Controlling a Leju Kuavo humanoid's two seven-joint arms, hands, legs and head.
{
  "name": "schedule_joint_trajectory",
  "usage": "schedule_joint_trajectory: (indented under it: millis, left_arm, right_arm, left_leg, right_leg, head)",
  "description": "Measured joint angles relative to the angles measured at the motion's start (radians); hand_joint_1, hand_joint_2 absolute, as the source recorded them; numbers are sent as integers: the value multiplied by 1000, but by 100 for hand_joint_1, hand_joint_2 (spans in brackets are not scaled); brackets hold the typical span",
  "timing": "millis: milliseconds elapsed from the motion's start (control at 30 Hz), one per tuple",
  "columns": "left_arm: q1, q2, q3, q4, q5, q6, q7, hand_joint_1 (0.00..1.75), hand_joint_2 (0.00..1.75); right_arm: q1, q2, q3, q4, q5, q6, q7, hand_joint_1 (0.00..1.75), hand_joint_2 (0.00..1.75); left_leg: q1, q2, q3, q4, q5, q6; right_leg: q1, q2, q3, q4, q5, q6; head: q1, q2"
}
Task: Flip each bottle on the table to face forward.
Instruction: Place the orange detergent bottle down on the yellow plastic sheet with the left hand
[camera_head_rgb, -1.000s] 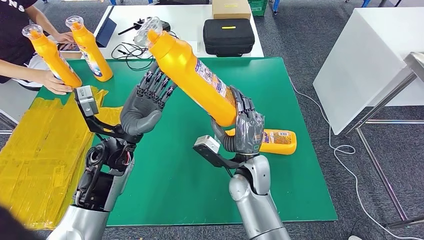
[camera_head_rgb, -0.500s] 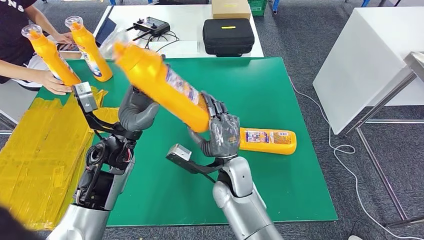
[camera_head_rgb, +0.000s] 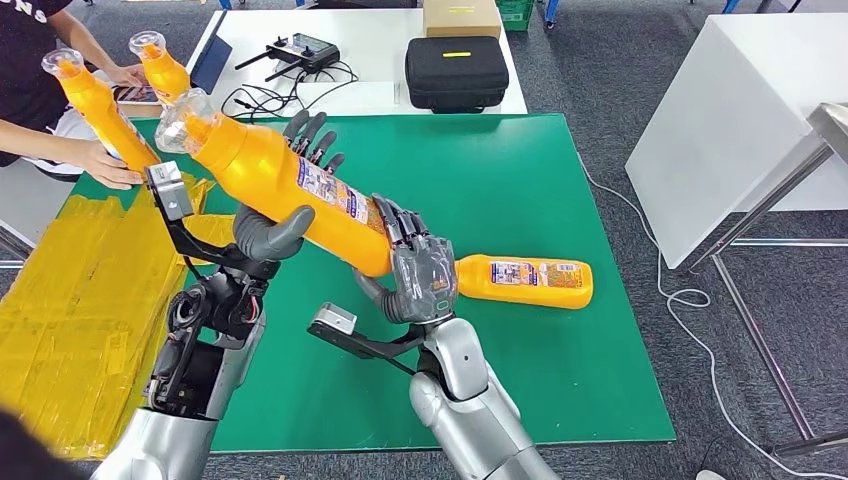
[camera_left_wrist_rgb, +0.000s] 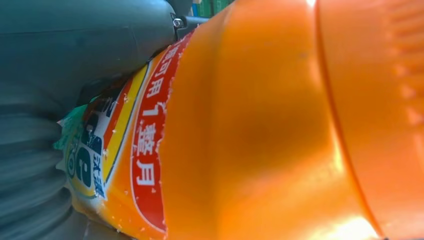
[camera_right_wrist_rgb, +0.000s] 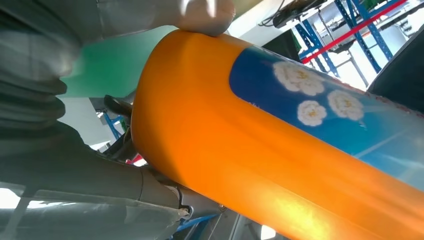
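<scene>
1. Right hand (camera_head_rgb: 423, 280) grips base end of a large orange bottle (camera_head_rgb: 290, 190), fingers wrapped over the bottom edge. Bottle held in the air above the green mat (camera_head_rgb: 520, 180), tilted, clear-capped neck pointing up toward robot's left.
2. Left hand (camera_head_rgb: 280, 215) cradles bottle's mid-body: thumb underneath, fingers behind the printed label. Left wrist view has palm pressed against label, so both hands hold it.
3. Second orange bottle (camera_head_rgb: 523, 281) lies flat on mat just beside right hand, label up, cap end toward that hand. Not touched.
4. Person at far left of table steadies two more orange bottles (camera_head_rgb: 95, 110) upright, one hand (camera_head_rgb: 108, 165) at the base of the nearer.
5. Step in hand, by my read: mid-turn w/ a two-hand hold, bottle not yet set down. Label side partly up; final facing not settled.
6. Next move calls for: finish rotation so front label faces fwd, lower base to mat, then release one hand at a time. Risk: smooth plastic may slip in the hold.
</scene>
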Motion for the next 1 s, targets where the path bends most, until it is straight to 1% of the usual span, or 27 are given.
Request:
schedule_joint_trajectory:
  millis: [33, 267, 300, 400, 433, 633, 767, 800, 900, 933, 1000]
  left_arm:
    - [3, 0, 2, 0, 2, 6, -1, 26, 175]
    - [14, 0, 13, 0, 6, 22, -6, 26, 175]
    - [14, 0, 15, 0, 6, 22, -6, 57, 175]
    - [17, 0, 18, 0, 6, 23, -7, 168, 175]
    - [18, 0, 19, 0, 7, 27, -8, 175, 175]
    - [26, -3, 23, -9, 31, 67, -14, 175, 175]
    - [32, -2, 22, -19, 41, 80, -35, 175, 175]
    - [34, -3, 21, -24, 36, 90, -45, 175, 175]
    - [38, -4, 15, -40, 18, 114, -65, 175, 175]
    - [38, -4, 12, -44, 8, 125, -70, 175, 175]
    - [36, -4, 10, -55, -47, 188, -90, 175, 175]
  right_arm:
    - [-1, 0, 2, 4, 0, 0, 2, 175, 175]
    - [-5, 2, 12, 21, -4, 0, 7, 175, 175]
    - [-6, 2, 13, 23, -4, 0, 7, 175, 175]
    - [-7, 2, 14, 25, -4, 0, 8, 175, 175]
    - [-7, 2, 15, 26, -5, 0, 8, 175, 175]
    - [-8, 2, 15, 26, -31, 0, -4, 175, 175]
    - [-3, -2, 7, 4, -31, -1, -20, 169, 175]
    - [1, -4, 2, -11, -26, -1, -24, 152, 175]
    - [16, -9, -13, -53, -14, -1, -36, 25, 175]
    - [21, -10, -16, -62, -9, -1, -37, 0, 131]
    - [44, -15, -32, -95, 10, -1, -42, 0, 44]
  left_leg:
    - [0, 0, 0, 0, 0, 0]
    - [0, 0, 0, 0, 0, 0]
    - [0, 0, 0, 0, 0, 0]
    - [0, 0, 0, 0, 0, 0]
    - [0, 0, 0, 0, 0, 0]
    - [0, 0, 0, 0, 0, 0]
    - [0, 0, 0, 0, 0, 0]
    - [0, 0, 0, 0, 0, 0]
    - [0, 0, 0, 0, 0, 0]
    - [0, 0, 0, 0, 0, 0]
    - [0, 0, 0, 0, 0, 0]
  right_leg:
    - [0, 0, 0, 0, 0, 0]
    - [0, 0, 0, 0, 0, 0]
    - [0, 0, 0, 0, 0, 0]
    - [0, 0, 0, 0, 0, 0]
    - [0, 0, 0, 0, 0, 0]
    - [0, 0, 0, 0, 0, 0]
    - [0, 0, 0, 0, 0, 0]
    - [0, 0, 0, 0, 0, 0]
    - [0, 0, 0, 0, 0, 0]
    - [0, 0, 0, 0, 0, 0]
    - [0, 0, 0, 0, 0, 0]
  head:
    - [0, 0]
    - [0, 0]
    - [0, 0]
    - [0, 0]
    - [0, 0]
    - [0, 0]
    - [0, 0]
    - [0, 0]
    - [0, 0]
    - [0, 0]
    - [0, 0]
